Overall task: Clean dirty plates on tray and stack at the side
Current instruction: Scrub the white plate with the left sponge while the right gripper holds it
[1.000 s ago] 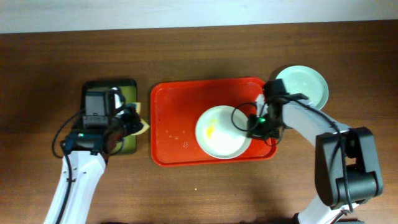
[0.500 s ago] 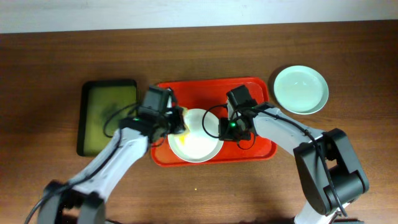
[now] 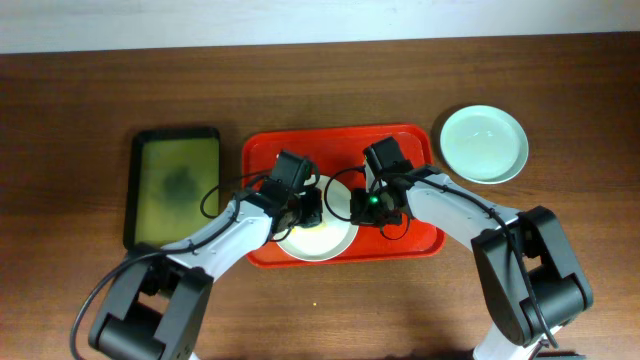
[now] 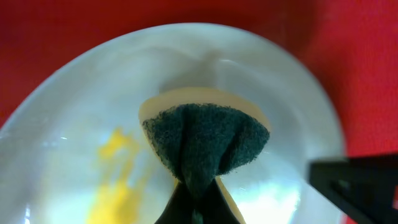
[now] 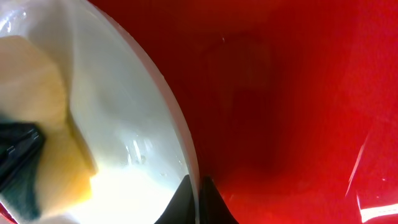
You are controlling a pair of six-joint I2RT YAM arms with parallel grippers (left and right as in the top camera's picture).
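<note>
A pale mint-green round plate (image 3: 483,143) is set aside, right of the red plastic tray (image 3: 262,165). The yellow-smeared white plate (image 3: 320,240), rim pinched by the right gripper (image 5: 198,190), is not yet cleaned; a green-faced sponge (image 4: 205,140) is pinched by the left gripper (image 4: 196,202).

Tabletop (image 3: 80,90): brown wood grain, low sheen. Tray (image 3: 262,160): red plastic, smooth and glossy, with light streaks toward 4 o'clock in the right wrist view. White plate (image 4: 74,124): smooth, glossy, wet-looking glare. Sponge (image 4: 202,146): coarse dark green scouring face over soft yellow foam. Mint plate (image 3: 484,143), at 2 o'clock overhead: smooth, lightly glossy.
</note>
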